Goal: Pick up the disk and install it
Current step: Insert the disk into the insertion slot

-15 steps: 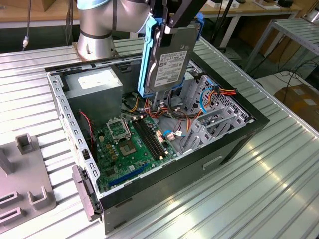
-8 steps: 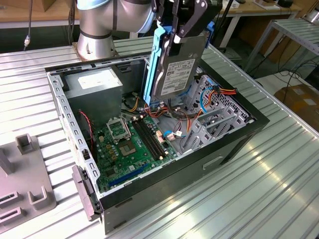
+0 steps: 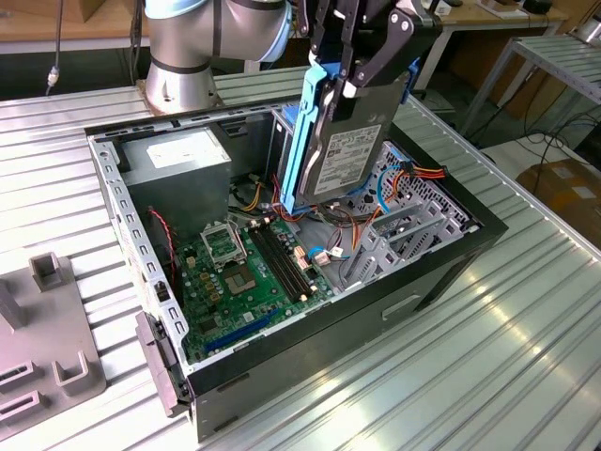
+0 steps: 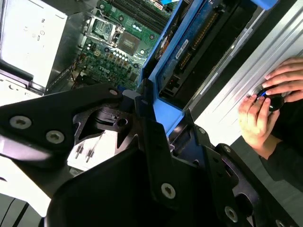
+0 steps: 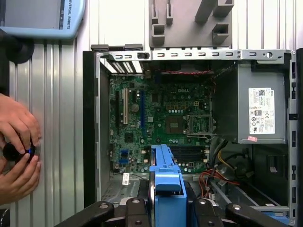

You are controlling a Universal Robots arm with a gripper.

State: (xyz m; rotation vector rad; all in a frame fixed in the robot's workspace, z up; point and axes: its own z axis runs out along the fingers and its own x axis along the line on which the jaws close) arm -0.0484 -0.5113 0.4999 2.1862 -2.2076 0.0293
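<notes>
Upper centre of the exterior view: disk (image 3: pixel 352 146) hangs on edge, tilted, its lower end over the open case (image 3: pixel 488 230). It has a dark grey body with a white label facing the camera. A bright blue rail runs down the long edge on the exterior view's left and wraps over the top end. In the second wrist view the disk (image 4: pixel 166 56) shows its blue rail beside a dark face with a connector row. In the first wrist view the disk (image 5: pixel 168 189) shows as a blue end.

Gripper (image 3: pixel 352 80): black fingers clamped tight on the disk's upper end, one on each flat face.

Below it lie the motherboard (image 3: pixel 249 272), and the cage (image 3: pixel 394 240) toward the exterior view's right. PSU (image 3: pixel 178 160) sits at the upper left of the case.

Case rests on the ribbed table (image 3: pixel 470 376). A person's hands (image 4: pixel 265 109) rest on the table beside the case.
</notes>
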